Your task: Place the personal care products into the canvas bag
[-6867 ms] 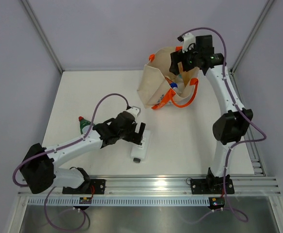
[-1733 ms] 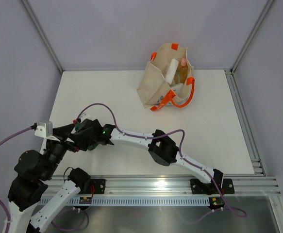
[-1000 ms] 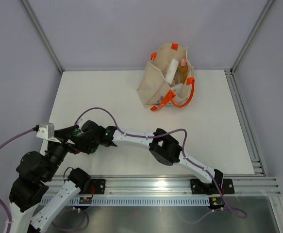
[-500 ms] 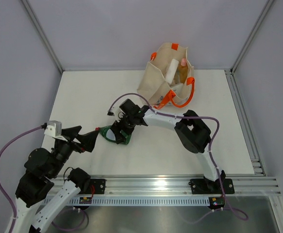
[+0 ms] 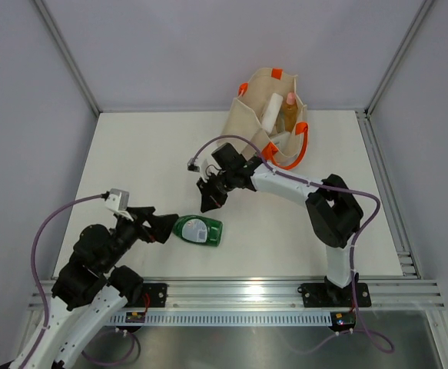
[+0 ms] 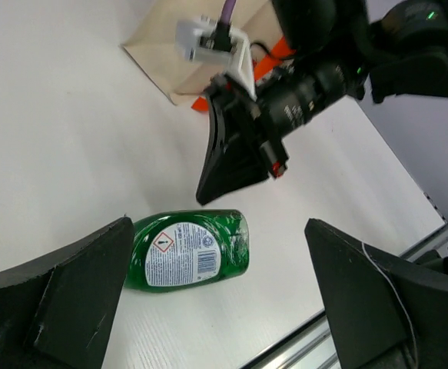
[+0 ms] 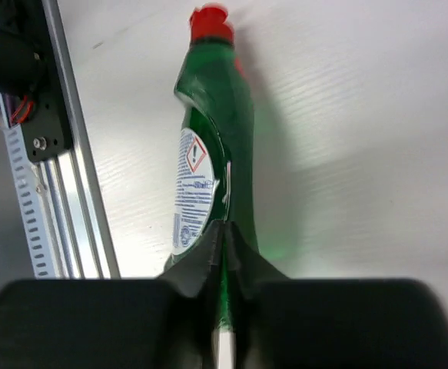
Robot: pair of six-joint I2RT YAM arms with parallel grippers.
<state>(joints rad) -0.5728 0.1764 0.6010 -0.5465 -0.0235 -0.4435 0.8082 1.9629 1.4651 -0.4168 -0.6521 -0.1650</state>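
Note:
A flat green bottle with a red cap lies on its side on the white table, label up. My left gripper stands open at its cap end; in the left wrist view the green bottle lies between and beyond the wide black fingers. My right gripper hovers just behind the bottle, shut and empty, pointing down at the green bottle. The canvas bag stands at the back with a white bottle and a tan pink-capped bottle inside.
The aluminium rail runs along the table's near edge, close to the bottle and also seen as the rail in the right wrist view. The bag's orange handles droop toward the right arm. Grey walls enclose the table on three sides.
The right gripper has come down from the bag to the green bottle and shut. The bottle now lies nearer the front. The left gripper has moved left and up, beside the bottle.

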